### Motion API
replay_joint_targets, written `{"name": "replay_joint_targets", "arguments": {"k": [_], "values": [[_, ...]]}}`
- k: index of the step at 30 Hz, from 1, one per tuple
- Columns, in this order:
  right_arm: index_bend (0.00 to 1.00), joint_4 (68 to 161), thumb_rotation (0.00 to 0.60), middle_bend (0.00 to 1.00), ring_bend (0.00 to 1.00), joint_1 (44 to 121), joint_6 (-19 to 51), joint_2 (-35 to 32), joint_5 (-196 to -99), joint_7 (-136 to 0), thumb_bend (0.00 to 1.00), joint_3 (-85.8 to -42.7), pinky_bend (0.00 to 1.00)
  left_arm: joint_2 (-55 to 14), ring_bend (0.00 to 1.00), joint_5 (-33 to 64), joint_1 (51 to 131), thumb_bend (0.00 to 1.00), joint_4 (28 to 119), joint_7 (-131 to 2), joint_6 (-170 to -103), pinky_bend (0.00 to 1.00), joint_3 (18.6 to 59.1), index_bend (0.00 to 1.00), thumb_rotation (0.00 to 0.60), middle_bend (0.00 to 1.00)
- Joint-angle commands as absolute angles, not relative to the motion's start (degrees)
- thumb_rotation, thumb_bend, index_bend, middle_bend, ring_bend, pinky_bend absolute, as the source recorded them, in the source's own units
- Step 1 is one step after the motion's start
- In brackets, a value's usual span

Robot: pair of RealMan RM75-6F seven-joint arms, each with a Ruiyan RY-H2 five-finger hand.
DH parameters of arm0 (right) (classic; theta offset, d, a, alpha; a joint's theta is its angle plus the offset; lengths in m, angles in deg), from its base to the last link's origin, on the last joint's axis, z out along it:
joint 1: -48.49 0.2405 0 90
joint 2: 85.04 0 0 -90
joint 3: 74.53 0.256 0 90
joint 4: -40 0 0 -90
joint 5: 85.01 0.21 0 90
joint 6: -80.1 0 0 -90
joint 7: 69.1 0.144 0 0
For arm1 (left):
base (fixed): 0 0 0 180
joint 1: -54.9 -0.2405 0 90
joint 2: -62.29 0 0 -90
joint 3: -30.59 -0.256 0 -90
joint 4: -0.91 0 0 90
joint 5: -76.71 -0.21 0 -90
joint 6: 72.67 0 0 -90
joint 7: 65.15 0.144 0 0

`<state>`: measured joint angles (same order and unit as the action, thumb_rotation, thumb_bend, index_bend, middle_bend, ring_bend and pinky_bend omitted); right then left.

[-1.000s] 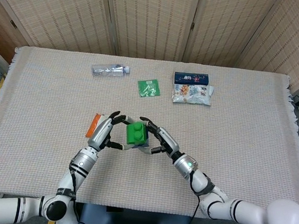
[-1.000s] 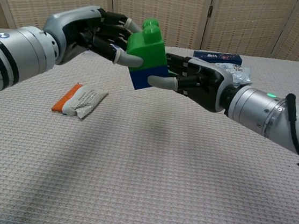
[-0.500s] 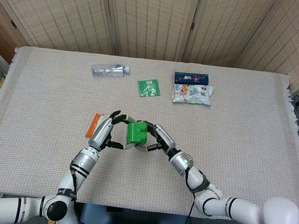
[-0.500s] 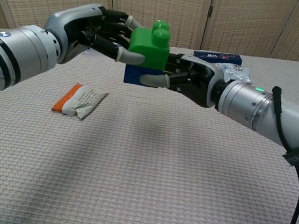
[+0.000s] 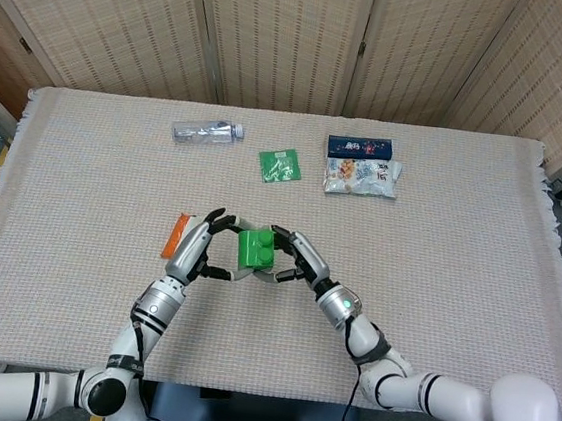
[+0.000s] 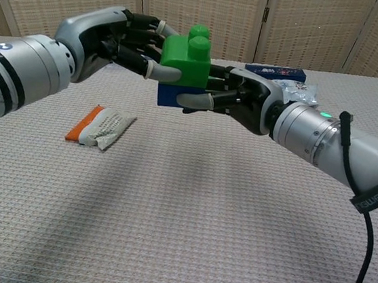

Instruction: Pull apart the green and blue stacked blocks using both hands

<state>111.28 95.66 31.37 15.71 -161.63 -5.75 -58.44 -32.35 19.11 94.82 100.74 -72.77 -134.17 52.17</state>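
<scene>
A green block (image 6: 186, 58) sits stacked on a blue block (image 6: 178, 95), both held in the air above the table. From the left, my left hand (image 6: 122, 40) has its fingertips on the green block. My right hand (image 6: 238, 99) holds the blue block from the right, fingers wrapped under and along it. From the head view only the green block (image 5: 255, 249) shows, between the left hand (image 5: 204, 244) and the right hand (image 5: 301, 260); the blue one is hidden beneath it.
An orange and white packet (image 6: 100, 125) lies on the woven table cloth (image 5: 476, 271) below the left hand. At the back lie a plastic bottle (image 5: 206, 131), a green sachet (image 5: 280, 164) and a snack bag with a dark box (image 5: 362, 166).
The stacked blocks went from tilted to level and shifted slightly left. My right hand closed in tighter on the blue block. The blocks remain joined.
</scene>
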Motion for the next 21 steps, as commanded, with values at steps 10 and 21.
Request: {"name": "replay_joint_targets", "arguments": {"k": [10,21], "values": [[0.7,110.3,0.6,0.52,0.51,94.9,31.73,17.3,-160.22,-8.6,0.31,-58.03,0.33,-32.75,0.34,18.47,94.95,0.42,100.75,-73.66,-134.73,0.0,52.92,0.66,0.6,0.84],[0.71,109.12,0.6,0.52,0.51,94.18,32.61,17.66,-159.78,-10.07,0.31,-58.14,0.33,-32.27,0.34,17.94,95.1,0.42,101.25,-74.82,-135.38,0.0,54.54,0.66,0.6,0.84]]}}
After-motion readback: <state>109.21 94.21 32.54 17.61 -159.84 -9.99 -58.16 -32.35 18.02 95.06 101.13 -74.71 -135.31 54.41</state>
